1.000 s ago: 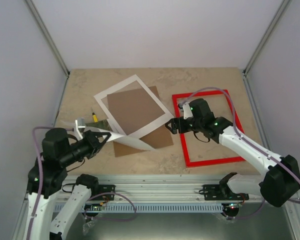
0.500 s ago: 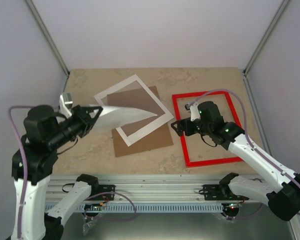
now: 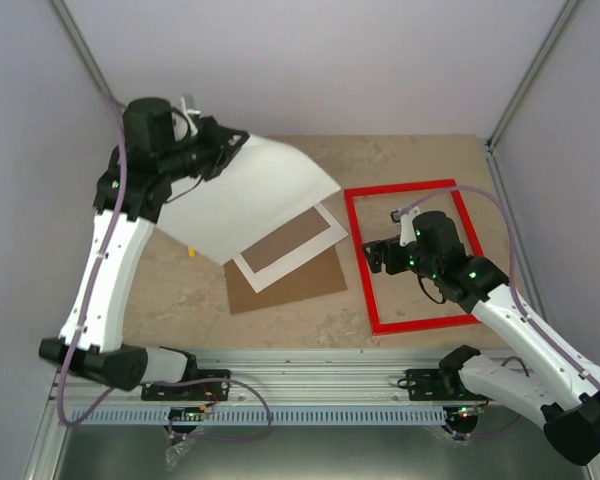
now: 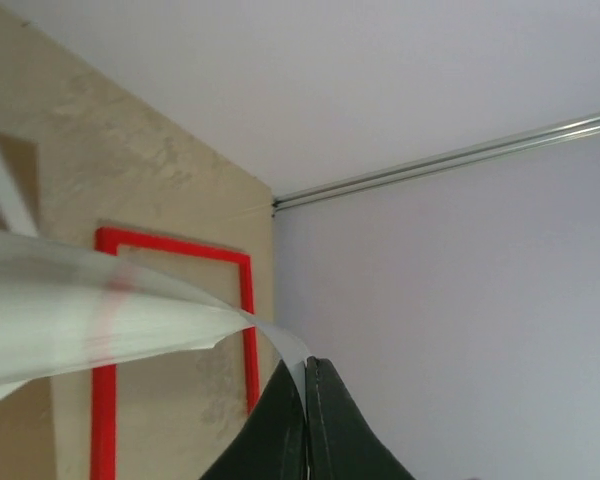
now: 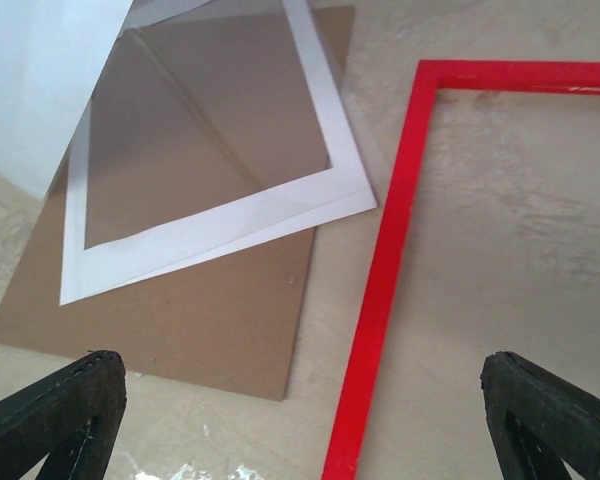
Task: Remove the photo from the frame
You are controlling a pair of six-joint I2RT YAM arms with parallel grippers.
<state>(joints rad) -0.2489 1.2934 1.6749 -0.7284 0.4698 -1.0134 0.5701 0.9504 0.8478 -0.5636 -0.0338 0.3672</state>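
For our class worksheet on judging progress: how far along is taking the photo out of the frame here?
Done: the frame lies empty on the table, mat and backing board beside it. In hand: the left claw, shut, holds the photo raised, white side up. The right claw hangs open over the frame's left bar. Left: probably only setting the photo down.

Robot laboratory workcell, enclosed bench type. Plain white wall panels [image 3: 310,60] stand at 9, 12 and 3 o'clock, joined by bare aluminium corner posts [image 3: 93,72] at 10 and 2 o'clock. A beige stone-pattern tabletop [image 3: 420,160] fills the centre. A slotted aluminium mounting rail [image 3: 320,385] runs along 6 o'clock. Two white-and-black robot arms are bolted to it, left arm [image 3: 105,270] at 7 o'clock and right arm [image 3: 540,340] at 5 o'clock.
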